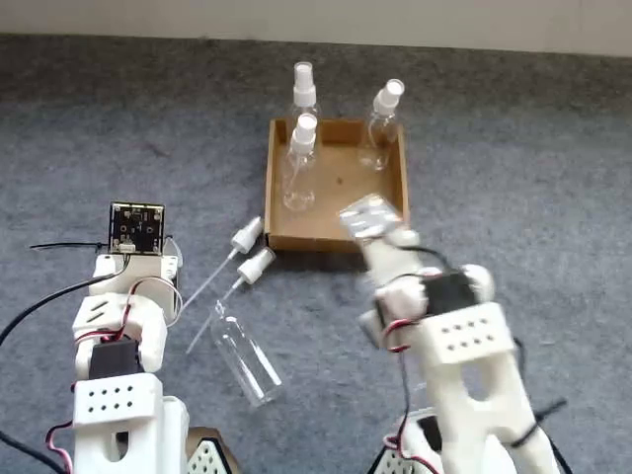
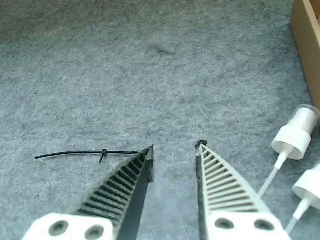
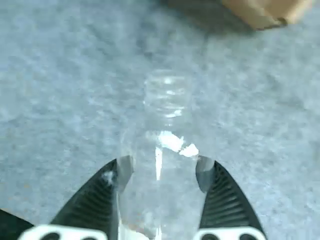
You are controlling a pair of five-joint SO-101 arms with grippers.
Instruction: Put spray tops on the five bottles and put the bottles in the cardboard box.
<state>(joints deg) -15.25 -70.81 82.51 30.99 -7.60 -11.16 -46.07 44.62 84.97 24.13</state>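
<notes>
Bottle [image 3: 165, 115]: capless, pinched in right claw [image 3: 160, 167], neck pointing away from it, cardboard box [image 1: 306, 240] just beyond
Left claw [image 2: 175, 149]: spread, empty, over carpet [image 2: 150, 75]
Spray tops [image 2: 296, 134]: loose, nearer this claw than the right

Capped bottle [image 1: 304, 84] [image 1: 385, 118] [image 1: 299, 163]: three. Uncapped bottle [image 1: 245, 355] [image 3: 165, 130]: two. Loose spray top [image 1: 247, 235] [image 1: 257, 265]: two. Cardboard box [image 1: 269, 180]: one. Cable tie [image 2: 85, 153]: one.
</notes>
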